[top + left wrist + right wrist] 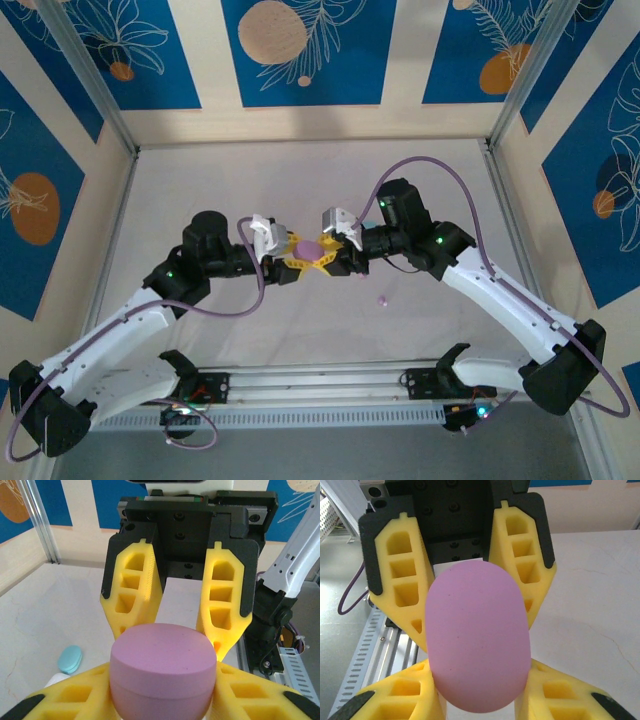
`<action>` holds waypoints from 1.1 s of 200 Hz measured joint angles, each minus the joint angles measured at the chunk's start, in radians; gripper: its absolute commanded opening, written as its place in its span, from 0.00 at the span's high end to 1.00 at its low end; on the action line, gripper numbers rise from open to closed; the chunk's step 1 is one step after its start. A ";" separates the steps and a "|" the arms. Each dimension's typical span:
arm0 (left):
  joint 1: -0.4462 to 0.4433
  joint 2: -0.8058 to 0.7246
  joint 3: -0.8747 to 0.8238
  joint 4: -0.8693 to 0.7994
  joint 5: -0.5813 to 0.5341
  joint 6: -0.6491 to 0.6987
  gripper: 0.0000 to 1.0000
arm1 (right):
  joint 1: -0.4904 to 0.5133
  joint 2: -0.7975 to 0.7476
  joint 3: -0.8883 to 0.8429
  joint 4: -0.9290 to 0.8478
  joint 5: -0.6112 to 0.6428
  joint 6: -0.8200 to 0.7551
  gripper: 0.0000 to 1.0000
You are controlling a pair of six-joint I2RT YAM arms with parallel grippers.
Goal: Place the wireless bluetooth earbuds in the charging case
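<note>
A closed, pebble-shaped pink plastic charging case [307, 247] is held above the white table [200, 190] between two yellow-fingered grippers, which are met nose to nose. The left gripper [295, 260] is clamped on one end of it and the right gripper [321, 253] on the other. A tiny pink plastic earbud [382, 299] is seen lying on the table, apart from the case, on the right gripper's side. A light teal-blue oval piece [70, 659] is also seen on the table.

White table [200, 180], blue leaf-patterned walls [340, 60], aluminium posts [90, 80]
</note>
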 measured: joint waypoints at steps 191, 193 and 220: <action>0.001 0.007 -0.021 0.148 0.009 -0.063 0.71 | -0.117 0.000 0.026 -0.012 -0.125 0.293 0.43; 0.001 0.007 -0.021 0.151 0.008 -0.066 0.71 | -0.117 0.002 0.027 -0.013 -0.122 0.302 0.43; 0.008 0.008 -0.031 0.182 -0.005 -0.083 0.71 | -0.121 0.009 0.041 -0.011 -0.105 0.366 0.43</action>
